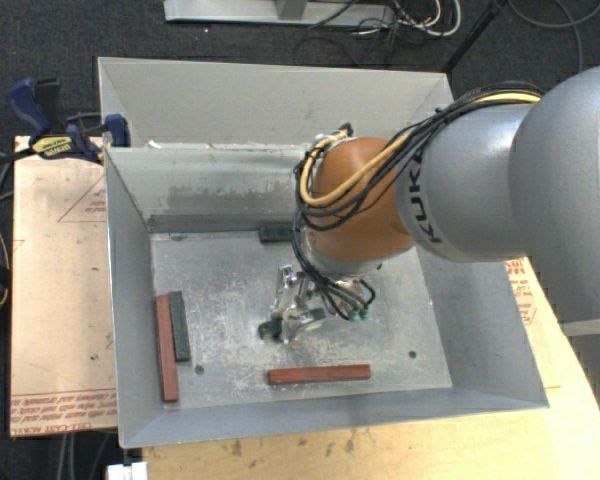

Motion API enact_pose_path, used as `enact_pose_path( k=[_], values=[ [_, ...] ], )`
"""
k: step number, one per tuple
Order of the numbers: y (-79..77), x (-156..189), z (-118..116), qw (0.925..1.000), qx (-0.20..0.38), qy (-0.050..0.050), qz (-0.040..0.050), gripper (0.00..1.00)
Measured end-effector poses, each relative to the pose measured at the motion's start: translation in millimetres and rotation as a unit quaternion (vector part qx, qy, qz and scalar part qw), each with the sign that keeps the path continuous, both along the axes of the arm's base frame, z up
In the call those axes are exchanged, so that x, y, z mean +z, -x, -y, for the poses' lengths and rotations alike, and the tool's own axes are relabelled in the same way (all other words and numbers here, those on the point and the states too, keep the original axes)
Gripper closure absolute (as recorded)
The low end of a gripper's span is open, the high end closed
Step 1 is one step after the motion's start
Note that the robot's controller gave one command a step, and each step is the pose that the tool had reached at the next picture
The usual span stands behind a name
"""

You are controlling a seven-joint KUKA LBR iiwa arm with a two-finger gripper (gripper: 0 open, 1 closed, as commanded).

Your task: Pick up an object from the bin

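Grey metal bin (220, 298), scuffed floor, a few loose things. Nearest, in front of the gripper (292, 318): a red-brown flat bar (318, 374) lying flat and crosswise, apart from it. The gripper is down at floor level mid-bin; can't tell if it is apart or closed. A small dark piece (271, 330) sits right at the gripper's tip, on the view-left side. Touching or not, can't tell, so not calling it held. Well apart to the view-left of the gripper: a second red-brown bar (165, 348) with a dark green bar (180, 326) just beside it, both lengthwise. Behind the gripper, at the back wall's foot: a short dark block (275, 233). Judgement: the dark piece looks tiny, light and rigid, and likely to skid on bare metal, so pinch it across its narrow sides, centred. The bars look stiff, thin and low; grip across the width at mid-length.
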State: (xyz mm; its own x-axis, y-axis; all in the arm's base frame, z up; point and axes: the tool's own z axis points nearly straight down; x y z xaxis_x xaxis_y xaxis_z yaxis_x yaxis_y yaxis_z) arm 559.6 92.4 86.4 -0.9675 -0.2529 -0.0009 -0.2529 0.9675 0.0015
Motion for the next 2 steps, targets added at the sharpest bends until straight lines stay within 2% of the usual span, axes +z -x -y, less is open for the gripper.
enact_pose_path(
  k=[1, 2],
  values=[
    [0.0, 0, 0, 1.0000, 0.000, 0.000, -0.0001, 1.00],
    [-6.6, 159, -6, 1.0000, -0.006, 0.000, 0.0027, 1.00]
  ],
)
